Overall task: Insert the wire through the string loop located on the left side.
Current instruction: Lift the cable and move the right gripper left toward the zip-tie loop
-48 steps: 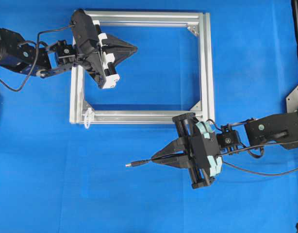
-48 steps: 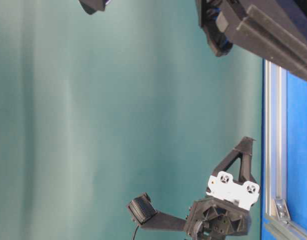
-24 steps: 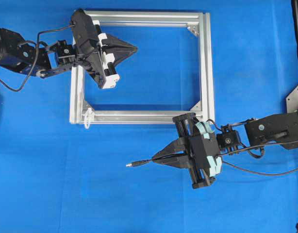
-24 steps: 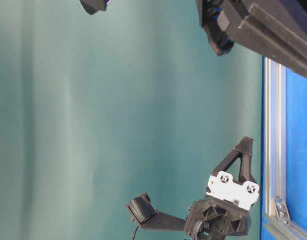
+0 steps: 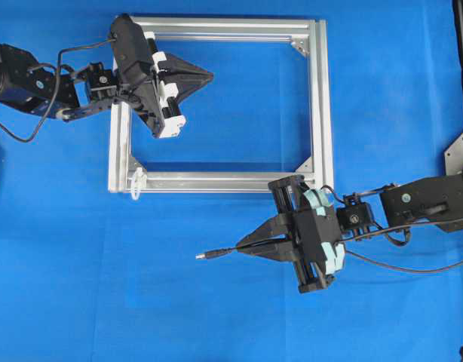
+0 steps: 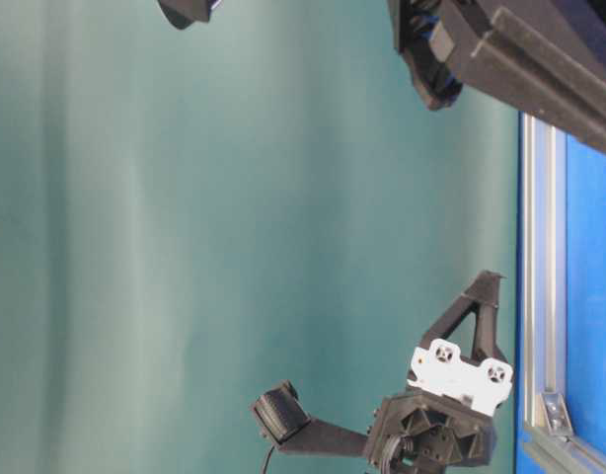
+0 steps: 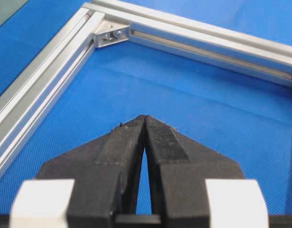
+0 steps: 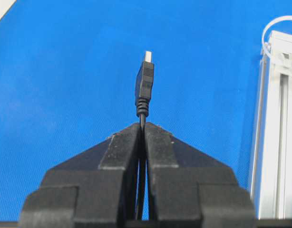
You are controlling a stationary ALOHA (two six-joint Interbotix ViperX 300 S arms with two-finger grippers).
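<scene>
Black wire, one, clenched in right hand; left hand clenched, nothing held; one string loop.

Brushed aluminium frame, woven cloth

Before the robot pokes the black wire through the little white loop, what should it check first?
1. Right gripper jaws shut on the thin black wire with a metal-tipped plug: ok.
2. Plug sticks out past the jaws, free to thread: ok.
3. Tiny white string loop on the square silver aluminium frame's corner is in sight and unblocked: ok.
4. Plug lined up with the loop: not ok; the loop sits off to one side in the right wrist view.
5. Left gripper out of the way, jaws shut on nothing: ok.
6. Loop opening wide enough for the plug: cannot tell.
</scene>
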